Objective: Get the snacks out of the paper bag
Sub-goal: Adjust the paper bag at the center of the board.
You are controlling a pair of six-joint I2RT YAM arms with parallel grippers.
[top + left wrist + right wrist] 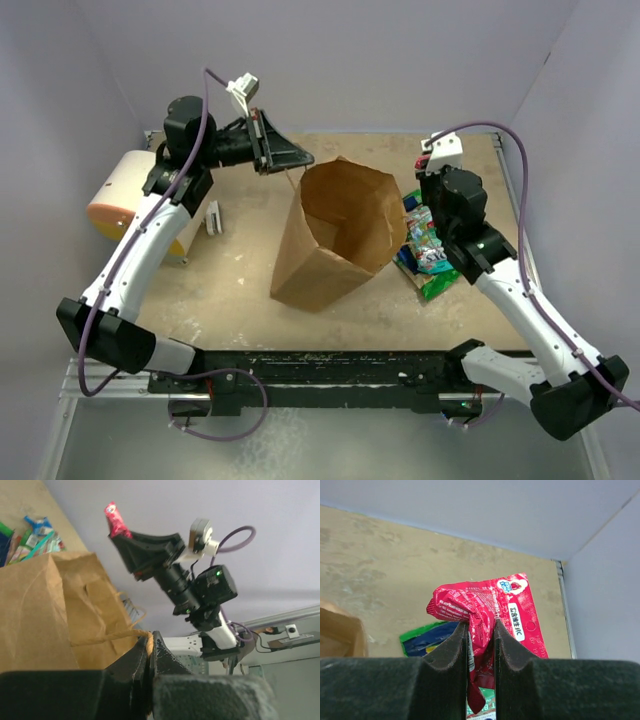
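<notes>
The brown paper bag (335,235) stands open in the middle of the table. My left gripper (288,163) is at its back left rim, shut on the bag's twisted paper handle (148,641); the bag wall (45,615) fills the left of the left wrist view. My right gripper (481,630) is shut on a small red snack packet (485,605), held above the table right of the bag; the packet also shows in the left wrist view (116,520). Several snack packets (425,250) lie in a pile right of the bag, among them a green and dark blue one (427,637).
A cream cylinder with an orange end (125,195) lies at the far left. A small white block (213,218) stands between it and the bag. The back wall and right wall close off the table; its right edge (520,230) is near the pile.
</notes>
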